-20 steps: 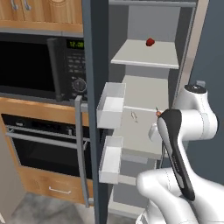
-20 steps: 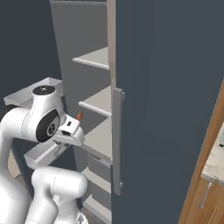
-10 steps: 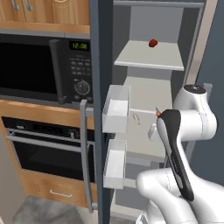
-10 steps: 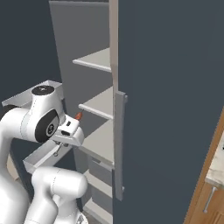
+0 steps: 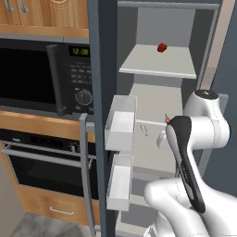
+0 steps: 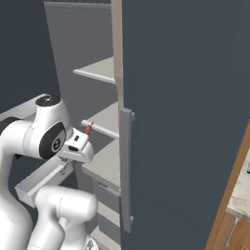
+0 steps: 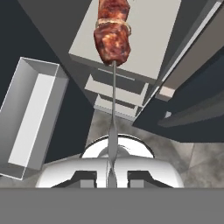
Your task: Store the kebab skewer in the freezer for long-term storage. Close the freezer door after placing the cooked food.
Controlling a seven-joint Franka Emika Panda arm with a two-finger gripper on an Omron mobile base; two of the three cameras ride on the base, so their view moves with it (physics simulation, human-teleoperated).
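Just ahead of the gripper (image 7: 112, 175), whose fingers are pinched tight on the bare stick end of the kebab skewer (image 7: 113, 39), lies a whitish freezer (image 5: 159, 69) shelf. Carrying is the step in hand (meat end leading); next, I judge, reach forward, lower onto the shelf, let go, then shut the freezer door (image 5: 102, 92) standing open alongside.

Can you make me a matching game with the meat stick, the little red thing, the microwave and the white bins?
Things:
1. kebab skewer
2. small round red item
3. microwave
4. white bins

Places:
A. on the back of the open freezer door
B. held in the gripper
C. on an upper freezer shelf
D. left of the freezer, above the oven

Pairs: 1-B, 2-C, 3-D, 4-A
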